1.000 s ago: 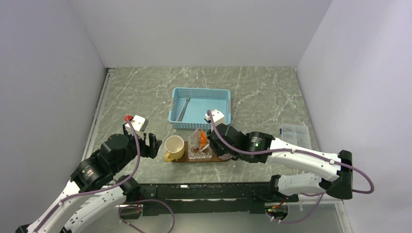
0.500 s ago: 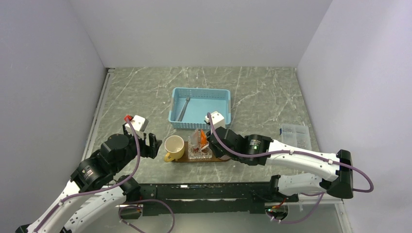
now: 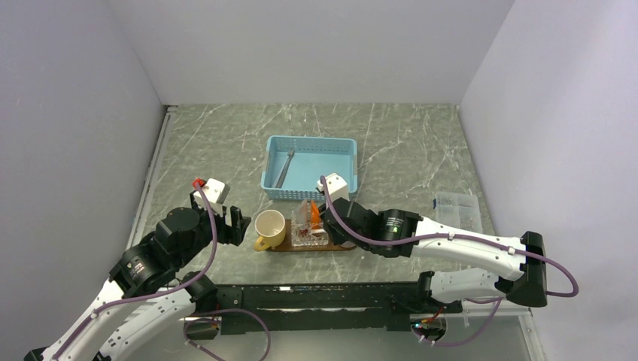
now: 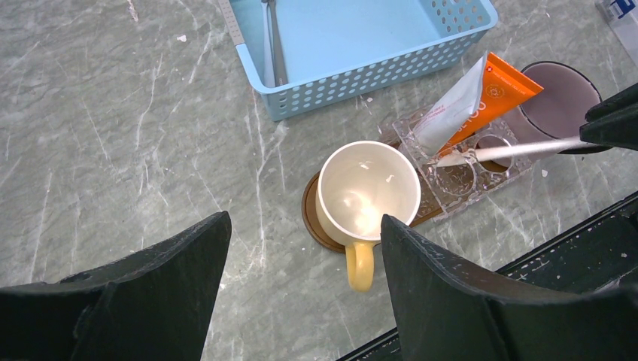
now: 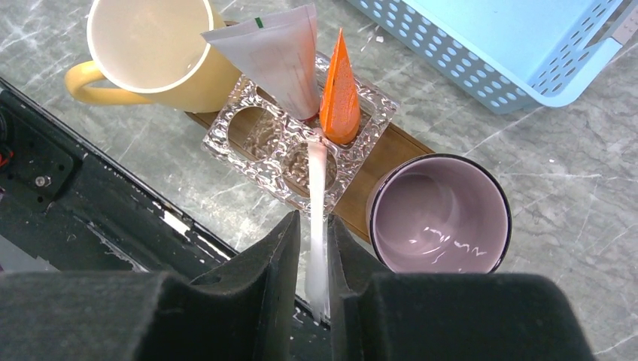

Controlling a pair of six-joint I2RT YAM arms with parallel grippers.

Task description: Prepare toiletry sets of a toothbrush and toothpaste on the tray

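Observation:
A thin white toothbrush [image 5: 316, 188] leans with its head down in a clear glass holder [image 5: 248, 143] on the dark-brown tray [image 5: 384, 162]. My right gripper [image 5: 314, 226] stands close on either side of its handle. A sliver of gap shows on one side, so I cannot tell whether it still grips. The orange toothpaste [image 5: 340, 98] stands in the same holder beside a white tube [image 5: 278, 53]. My left gripper [image 4: 301, 226] hangs open and holds nothing, left of the tray and above the yellow mug [image 4: 369, 188]. In the top view the right gripper [image 3: 325, 218] is at the holder.
A purple cup [image 5: 440, 218] stands on the tray's right end and the yellow mug [image 3: 269, 226] on its left end. Behind the tray sits the light-blue basket [image 3: 308, 141], with a thin grey stick [image 3: 284, 169] in it. A clear plastic box [image 3: 457, 207] lies at the right.
The right arm has hardly moved, with the toothbrush between its jaws, which look slightly eased. The left arm has not moved.

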